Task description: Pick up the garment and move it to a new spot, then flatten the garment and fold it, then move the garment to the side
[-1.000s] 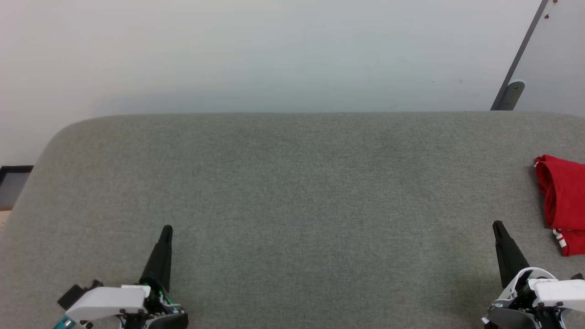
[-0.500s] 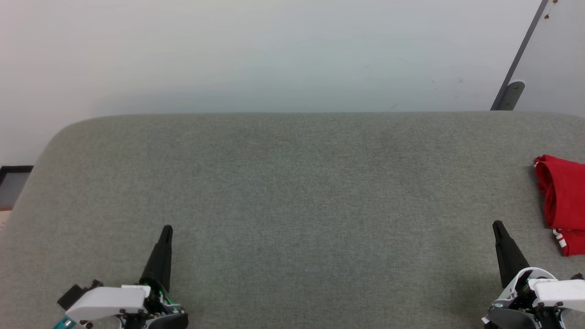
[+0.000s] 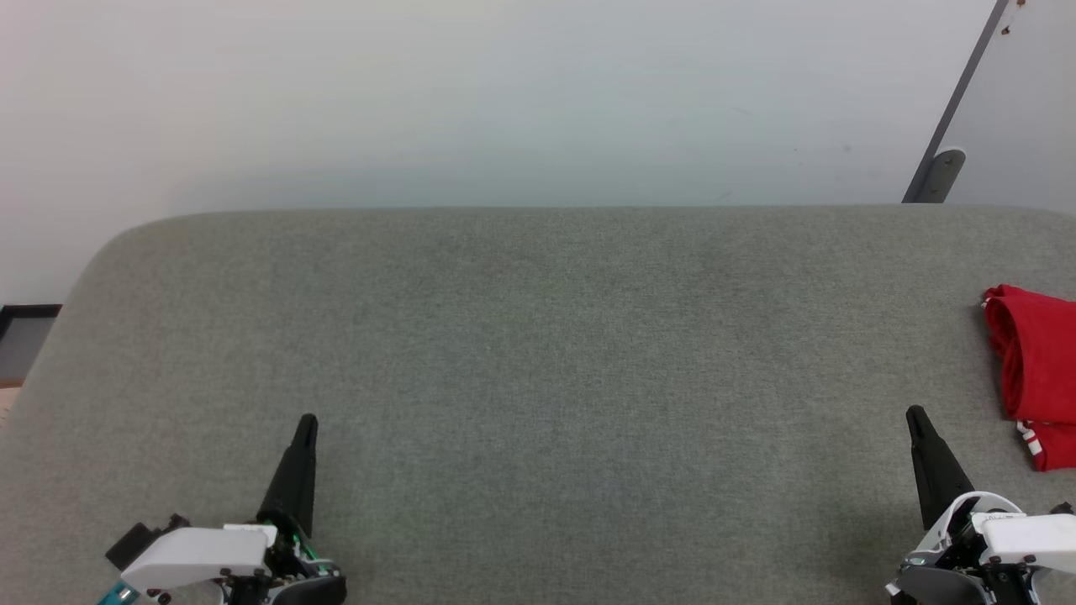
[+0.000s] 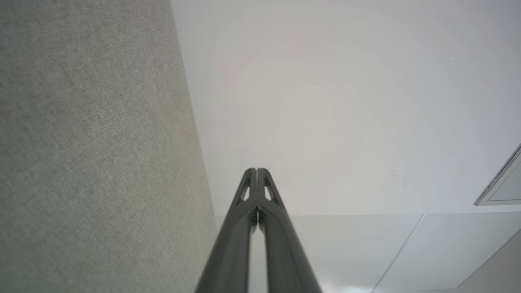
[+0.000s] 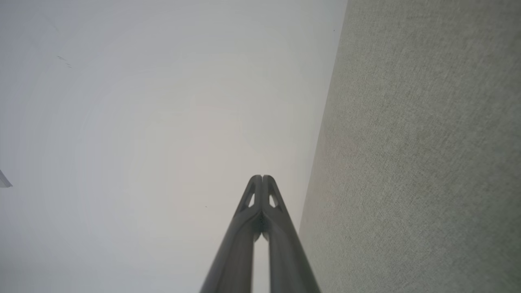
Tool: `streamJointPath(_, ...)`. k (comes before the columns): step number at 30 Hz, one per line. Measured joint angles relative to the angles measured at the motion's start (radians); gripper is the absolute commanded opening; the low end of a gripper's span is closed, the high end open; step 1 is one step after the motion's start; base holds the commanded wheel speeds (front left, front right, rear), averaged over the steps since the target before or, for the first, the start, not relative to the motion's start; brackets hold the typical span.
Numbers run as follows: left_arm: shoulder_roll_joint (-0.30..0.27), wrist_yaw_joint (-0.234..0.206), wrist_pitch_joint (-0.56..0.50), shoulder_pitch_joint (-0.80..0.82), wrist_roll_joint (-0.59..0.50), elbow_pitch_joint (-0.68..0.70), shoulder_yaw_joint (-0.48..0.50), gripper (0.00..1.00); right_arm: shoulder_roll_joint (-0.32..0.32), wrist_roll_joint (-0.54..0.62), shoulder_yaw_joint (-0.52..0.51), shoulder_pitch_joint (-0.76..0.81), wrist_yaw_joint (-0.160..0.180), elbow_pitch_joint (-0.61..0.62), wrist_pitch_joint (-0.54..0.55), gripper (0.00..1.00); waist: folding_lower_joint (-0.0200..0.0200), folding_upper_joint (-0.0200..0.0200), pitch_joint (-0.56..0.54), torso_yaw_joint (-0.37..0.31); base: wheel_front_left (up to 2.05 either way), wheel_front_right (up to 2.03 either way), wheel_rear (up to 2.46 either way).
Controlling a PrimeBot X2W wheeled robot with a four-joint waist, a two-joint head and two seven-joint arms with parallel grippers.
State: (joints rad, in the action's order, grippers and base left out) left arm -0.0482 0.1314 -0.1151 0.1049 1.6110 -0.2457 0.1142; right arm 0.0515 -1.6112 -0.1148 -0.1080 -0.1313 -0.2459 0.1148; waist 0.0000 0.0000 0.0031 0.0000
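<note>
The garment [image 3: 1036, 370] is a red bundle with a bit of white-striped trim, lying folded at the far right of the grey fabric surface [image 3: 538, 353], partly cut off by the frame edge. My right gripper [image 3: 916, 416] is shut and empty at the lower right, a little left of and below the garment, apart from it. At the lower left my left gripper [image 3: 308, 422] is shut too, holding nothing. Both wrist views show fingertips pressed together: left gripper [image 4: 257, 171], right gripper [image 5: 262, 178].
A pale wall [image 3: 504, 101] rises behind the surface's far edge. A grey bar with a bracket [image 3: 946, 168] leans at the upper right. The surface's rounded left corner [image 3: 109, 244] drops toward the floor.
</note>
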Motion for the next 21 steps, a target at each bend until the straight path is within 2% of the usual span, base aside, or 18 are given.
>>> streamJointPath(21, 0.0, 0.0, 0.0, 0.0, 0.0, 0.0, 0.0, 0.0, 0.0, 0.0, 0.0, 0.0, 0.0, 0.0, 0.0, 0.0, 0.0, 0.0, 0.0, 0.0, 0.0, 0.0, 0.0)
